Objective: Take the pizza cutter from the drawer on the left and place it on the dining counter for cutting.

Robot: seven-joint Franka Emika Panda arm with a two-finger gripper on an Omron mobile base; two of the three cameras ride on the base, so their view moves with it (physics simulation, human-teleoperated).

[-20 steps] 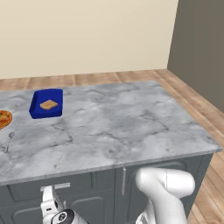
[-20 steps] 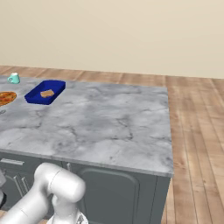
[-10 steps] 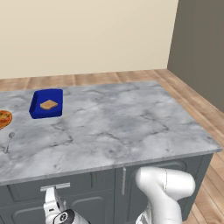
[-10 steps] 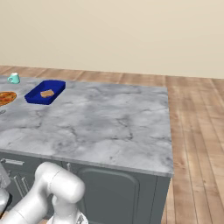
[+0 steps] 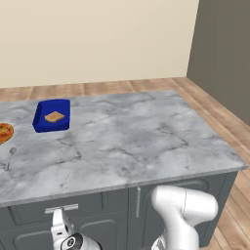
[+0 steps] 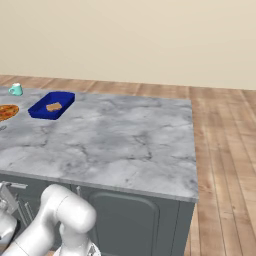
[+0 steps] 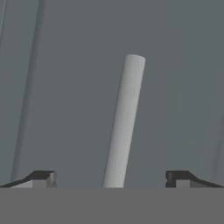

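The pizza cutter is presumably lying inside the shut drawer [image 5: 58, 217] under the dining counter [image 5: 127, 141]. The gripper [image 7: 111, 178] is facing the silver bar handle [image 7: 124, 120], jaws spread wide, one each side; it should be centring before clamping.

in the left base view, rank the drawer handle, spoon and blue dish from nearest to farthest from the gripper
1. Drawer handle: just above the gripper, low on the island front.
2. Spoon: on the marble top, at the left edge.
3. Blue dish: farther back on the top, left side.
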